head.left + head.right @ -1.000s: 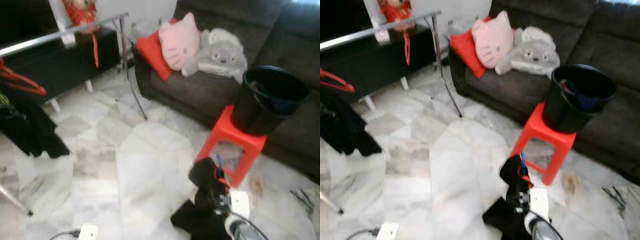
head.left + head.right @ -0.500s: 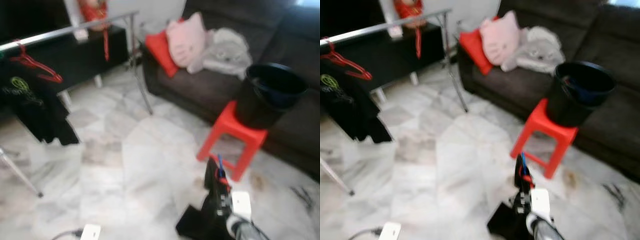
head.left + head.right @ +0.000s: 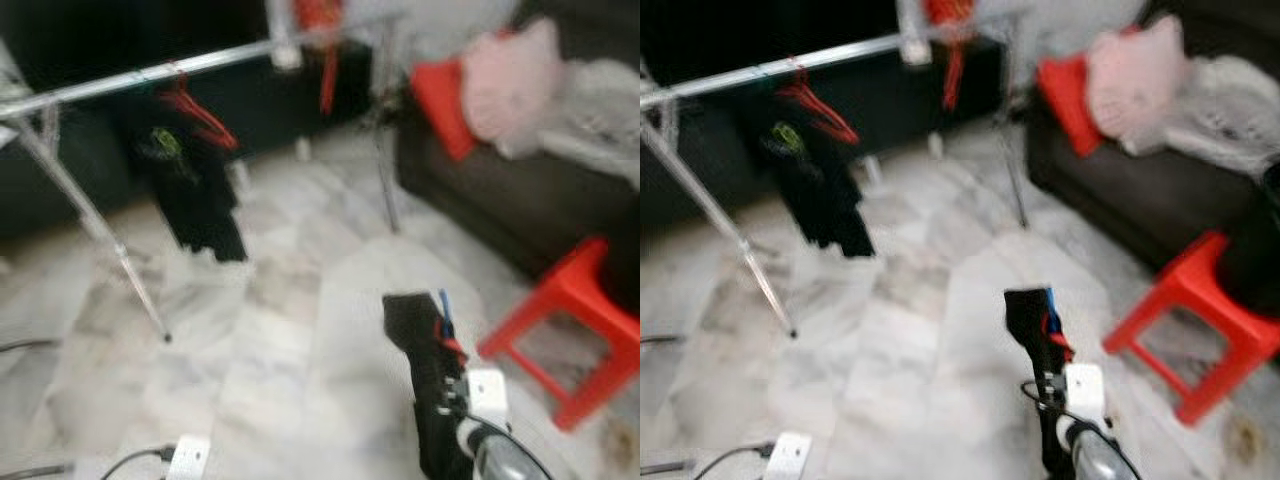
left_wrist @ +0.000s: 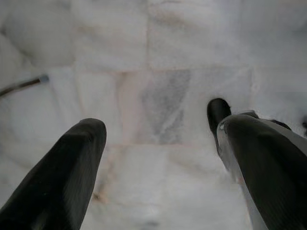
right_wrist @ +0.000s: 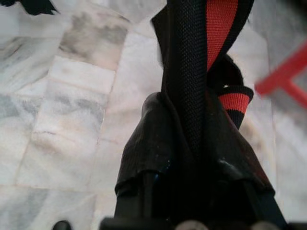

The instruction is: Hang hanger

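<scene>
A silver clothes rail (image 3: 150, 75) runs across the back left. A red hanger (image 3: 197, 104) carrying a black shirt (image 3: 195, 190) hangs on it, and another red item (image 3: 327, 60) dangles further right. My right gripper (image 3: 418, 325) is low at centre right, well short of the rail, shut on a black garment with red stripes (image 5: 201, 72); the fabric drapes over its fingers, and a bit of blue shows at its top. My left gripper (image 4: 156, 120) hangs open above the marble floor, nothing between its fingers (image 4: 72, 163).
The rail's slanted leg (image 3: 105, 245) reaches the floor at left. A white part and cable of my left arm show near the front. A red stool (image 3: 575, 320) stands to the right, before a dark sofa (image 3: 480, 200) with a red cushion (image 3: 445, 95) and pink plush (image 3: 515, 70).
The camera has swung left: the rail and hanging shirt now sit nearer the middle, the black bucket has left the picture. My right gripper still holds the garment.
</scene>
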You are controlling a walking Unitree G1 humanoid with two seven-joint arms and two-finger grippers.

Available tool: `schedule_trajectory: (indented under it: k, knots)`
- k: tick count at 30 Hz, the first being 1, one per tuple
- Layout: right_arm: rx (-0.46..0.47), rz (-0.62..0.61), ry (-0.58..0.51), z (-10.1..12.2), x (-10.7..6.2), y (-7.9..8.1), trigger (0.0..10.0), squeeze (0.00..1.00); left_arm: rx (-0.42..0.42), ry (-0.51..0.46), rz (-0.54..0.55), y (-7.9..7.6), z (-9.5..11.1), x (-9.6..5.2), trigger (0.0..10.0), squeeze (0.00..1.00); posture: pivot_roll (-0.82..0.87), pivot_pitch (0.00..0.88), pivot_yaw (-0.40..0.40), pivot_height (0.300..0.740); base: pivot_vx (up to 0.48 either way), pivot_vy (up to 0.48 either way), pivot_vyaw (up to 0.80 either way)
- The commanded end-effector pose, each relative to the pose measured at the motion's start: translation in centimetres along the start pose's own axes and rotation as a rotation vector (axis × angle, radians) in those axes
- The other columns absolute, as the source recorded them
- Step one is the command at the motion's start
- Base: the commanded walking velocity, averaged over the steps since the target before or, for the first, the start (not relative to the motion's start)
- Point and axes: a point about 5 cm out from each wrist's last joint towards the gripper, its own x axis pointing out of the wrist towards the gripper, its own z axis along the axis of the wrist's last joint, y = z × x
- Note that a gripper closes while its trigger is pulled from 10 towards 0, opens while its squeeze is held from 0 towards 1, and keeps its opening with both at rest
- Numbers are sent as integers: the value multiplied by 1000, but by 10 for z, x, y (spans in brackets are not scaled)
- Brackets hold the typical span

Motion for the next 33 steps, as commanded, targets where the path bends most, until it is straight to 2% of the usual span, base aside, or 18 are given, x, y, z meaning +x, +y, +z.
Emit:
schedule_trajectory:
  k: [1, 15, 27, 28, 33]
  knots:
    - [-3, 30, -82, 19, 8, 8, 10000, 0, -6, 34, 23, 6, -7, -1, 10000, 0, -171, 0, -24, 740, 0, 0, 800]
    - [-24, 61, -106, 34, 13, 7, 10000, 0, -37, 30, 45, 9, -4, 0, 10000, 0, -138, 0, -52, 740, 0, 0, 760]
    - [-31, 51, -113, 39, 14, -3, 10000, 0, -53, 19, 66, 13, -3, 0, 10000, 0, -137, 0, -53, 740, 0, 0, 0]
    - [-43, 57, -98, 36, 12, -4, 10000, 0, -59, 21, 74, 15, -4, 0, 10000, 0, -115, 0, -82, 740, 0, 0, 0]
    - [-85, 89, -58, 31, 10, -6, 10000, 0, -95, 20, 104, 22, -4, 0, 10000, 0, -113, 0, -83, 740, 0, 0, 0]
